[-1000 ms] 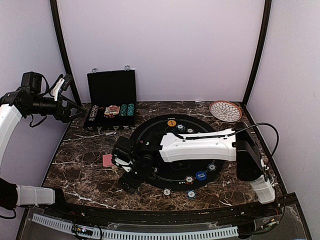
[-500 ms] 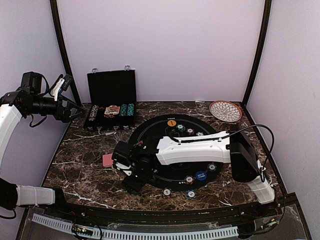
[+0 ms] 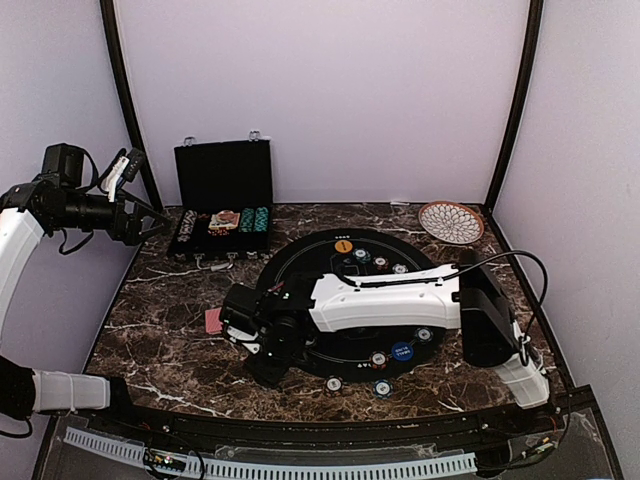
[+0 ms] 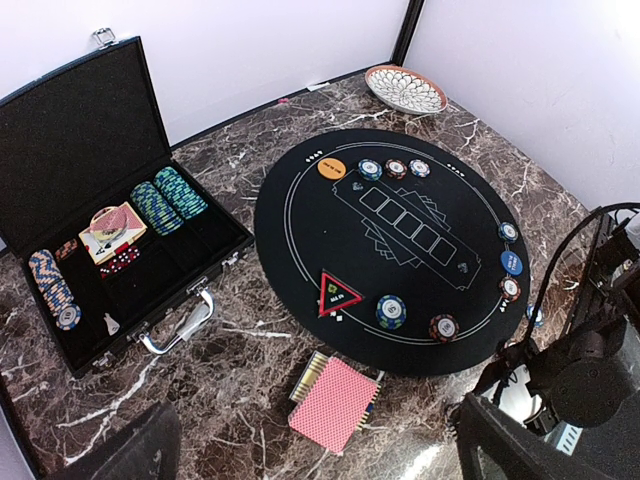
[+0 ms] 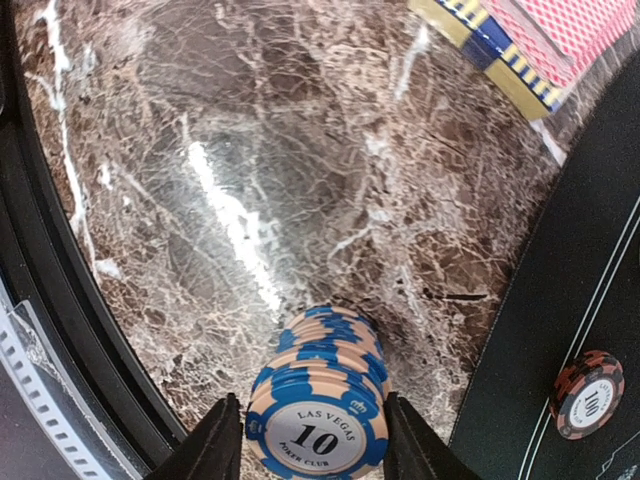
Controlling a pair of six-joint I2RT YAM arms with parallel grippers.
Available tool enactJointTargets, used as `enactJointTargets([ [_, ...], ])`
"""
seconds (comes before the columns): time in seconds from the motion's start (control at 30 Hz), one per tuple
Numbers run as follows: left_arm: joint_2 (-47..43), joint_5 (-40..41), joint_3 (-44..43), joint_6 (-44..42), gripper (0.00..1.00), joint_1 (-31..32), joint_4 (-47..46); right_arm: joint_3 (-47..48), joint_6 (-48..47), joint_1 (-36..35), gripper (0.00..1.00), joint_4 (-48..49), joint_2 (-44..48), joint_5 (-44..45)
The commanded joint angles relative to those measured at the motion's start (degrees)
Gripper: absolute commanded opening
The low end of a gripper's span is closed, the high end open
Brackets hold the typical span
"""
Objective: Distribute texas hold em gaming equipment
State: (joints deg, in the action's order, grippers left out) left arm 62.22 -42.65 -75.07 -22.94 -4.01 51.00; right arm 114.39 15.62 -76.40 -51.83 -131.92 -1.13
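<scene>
R gripper is low at the front-left of the table, one finger on each side of a chip stack. The stack is blue & cream and its top chip reads "10". It stands upright on the bare marble, just beside the edge of the black mat, not on it. Both fingers sit right against the stack's sides w/ no gap I can see, but if they really press it, I cannot tell. On the mat near there lies a red-black chip marked "100". The deck of red-backed cards lies on the marble a bit further back, also beside the mat.

L gripper hangs high over the left rear corner, jaws spread wide, nothing btw. them.

Other equipment: orange disc at the mat's rear rim, blue disc front-right, red triangle on its left part. The open black case at rear left has chip rows inside. Wicker plate is in the rear right corner.
</scene>
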Motion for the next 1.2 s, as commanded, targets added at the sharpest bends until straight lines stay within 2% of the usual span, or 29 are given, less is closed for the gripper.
enactJointTargets([
  [0.0,-0.9,-1.1,-0.3,-0.6,0.99,-0.2,1.1,2.4,-0.6,-1.6,0.45,-1.5,-1.6,0.9],
  [0.13,-1.0,-0.9,-0.3,-0.6,0.99,-0.1,1.2,2.8,-0.7,-1.6,0.43,-1.9,-1.8,0.9],
  [0.4,-1.2,-0.4,-0.3,-0.6,0.99,-0.2,1.2,3.2,-0.7,-1.6,0.51,-2.9,-2.3,6.0],
  [0.67,-1.2,-0.3,-0.5,-0.5,0.99,-0.2,1.2,3.8,-1.2,-1.6,0.54,-2.6,-2.6,5.3],
  [1.17,-1.0,-0.4,-0.3,-0.6,0.99,-0.2,0.9,5.7,-1.4,-1.6,0.34,-3.1,-1.3,4.8],
])
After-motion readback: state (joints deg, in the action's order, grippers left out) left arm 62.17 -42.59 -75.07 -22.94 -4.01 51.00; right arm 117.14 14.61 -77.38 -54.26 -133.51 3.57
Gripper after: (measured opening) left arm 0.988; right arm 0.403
